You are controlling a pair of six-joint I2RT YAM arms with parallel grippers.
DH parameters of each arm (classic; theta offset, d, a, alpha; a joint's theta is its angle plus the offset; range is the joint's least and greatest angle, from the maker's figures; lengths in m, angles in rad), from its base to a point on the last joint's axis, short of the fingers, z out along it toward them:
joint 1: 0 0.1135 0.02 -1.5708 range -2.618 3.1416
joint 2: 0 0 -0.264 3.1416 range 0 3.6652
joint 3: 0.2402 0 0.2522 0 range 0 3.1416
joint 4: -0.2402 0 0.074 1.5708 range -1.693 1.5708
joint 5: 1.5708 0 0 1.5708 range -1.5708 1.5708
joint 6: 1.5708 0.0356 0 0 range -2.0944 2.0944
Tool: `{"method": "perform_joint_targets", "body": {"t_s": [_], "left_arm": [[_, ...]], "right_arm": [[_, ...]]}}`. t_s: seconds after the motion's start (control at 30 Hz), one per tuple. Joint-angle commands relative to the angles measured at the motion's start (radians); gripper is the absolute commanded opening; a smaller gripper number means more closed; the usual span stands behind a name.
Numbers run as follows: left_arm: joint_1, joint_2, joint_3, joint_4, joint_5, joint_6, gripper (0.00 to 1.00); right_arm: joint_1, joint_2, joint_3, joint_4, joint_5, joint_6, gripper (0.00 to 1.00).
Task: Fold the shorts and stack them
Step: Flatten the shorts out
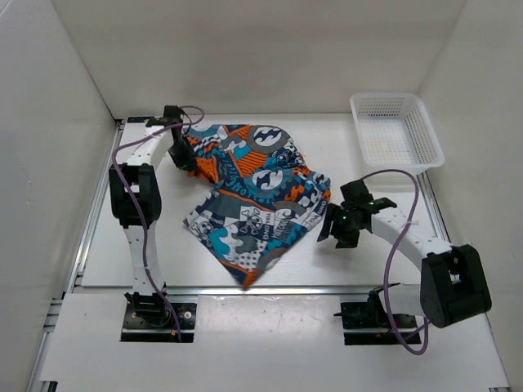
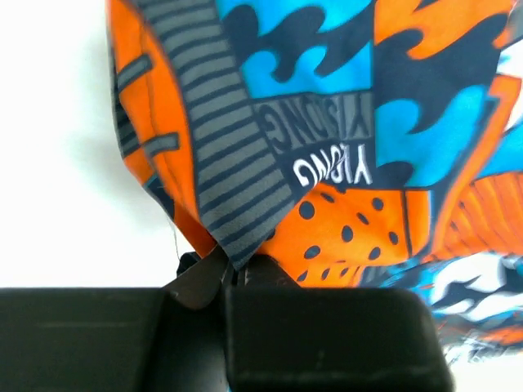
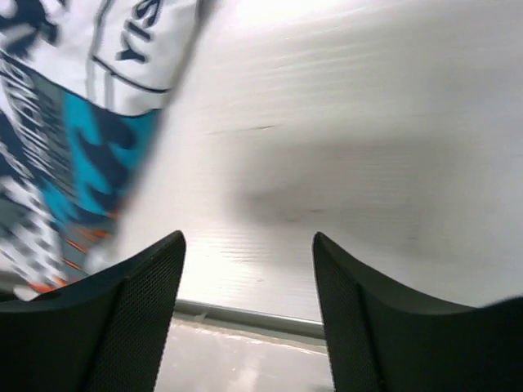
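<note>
Shorts lie rumpled and half-spread on the table, running from far left to near centre. Left hand is clamped tight on a fold at their far-left edge. Right hand gapes wide and holds nothing, just beside the shorts' right edge. Fabric looks thin, light and limp, so expect drape and sliding with zero stiffness. Best pinched at hem or waistband corners, one per hand, kept taut. Print lettering ends in "ONG", twice over; the word starts with "YI". Round wave logos too.
</note>
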Motion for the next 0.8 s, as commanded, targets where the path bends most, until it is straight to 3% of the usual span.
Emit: {"method": "perform_joint_targets", "body": {"t_s": [0.0, 0.03, 0.07, 0.1, 0.17, 0.23, 0.3, 0.4, 0.43, 0.5, 0.57, 0.63, 0.7, 0.77], "left_arm": [[-0.017, 0.103, 0.28, -0.148, -0.087, 0.053, 0.1], [-0.017, 0.136, 0.351, -0.178, -0.149, 0.053, 0.1], [-0.017, 0.167, 0.424, -0.213, -0.177, 0.065, 0.16], [-0.006, 0.19, 0.545, -0.275, -0.201, 0.085, 0.43], [-0.006, 0.192, 0.604, -0.313, -0.253, 0.096, 0.81], [0.005, 0.071, 0.536, -0.303, -0.262, 0.096, 1.0], [0.016, -0.055, 0.409, -0.257, -0.253, 0.096, 1.0], [0.016, -0.348, 0.066, -0.164, -0.193, 0.081, 0.94], [0.016, -0.42, -0.121, -0.139, -0.158, 0.055, 0.9], [-0.01, -0.612, -0.301, -0.102, -0.069, 0.015, 0.79], [-0.069, -0.777, -0.55, -0.08, -0.017, -0.06, 0.75], [-0.156, -0.876, -0.749, -0.062, 0.037, -0.121, 0.75], [-0.216, -0.992, -0.845, -0.062, 0.066, -0.227, 0.78], [-0.288, -1.074, -0.944, -0.062, 0.088, -0.314, 0.82]], "right_arm": [[0.091, 0.066, 0.017, 0.076, -0.1, -0.007, 0.64], [0.141, 0.112, 0.04, 0.076, -0.1, -0.017, 0.59], [0.162, 0.129, 0.06, 0.076, -0.091, -0.017, 0.5], [0.177, 0.129, 0.09, 0.066, -0.081, -0.017, 0.45], [0.188, 0.129, 0.114, 0.066, -0.068, -0.017, 0.37], [0.173, 0.108, 0.141, 0.076, -0.054, -0.017, 0.32], [0.15, 0.108, 0.164, 0.086, -0.054, -0.008, 0.2], [0.096, 0.14, 0.218, 0.105, -0.054, -0.017, 0.0], [0.096, 0.151, 0.233, 0.106, -0.054, -0.017, 0.0], [0.067, 0.195, 0.285, 0.106, -0.054, -0.03, 0.0], [0.058, 0.221, 0.319, 0.106, -0.054, -0.039, 0.0], [0.03, 0.241, 0.354, 0.106, -0.066, -0.039, 0.13], [0.018, 0.254, 0.367, 0.106, -0.066, -0.05, 0.26], [-0.005, 0.266, 0.367, 0.106, -0.066, -0.062, 0.33]]}}
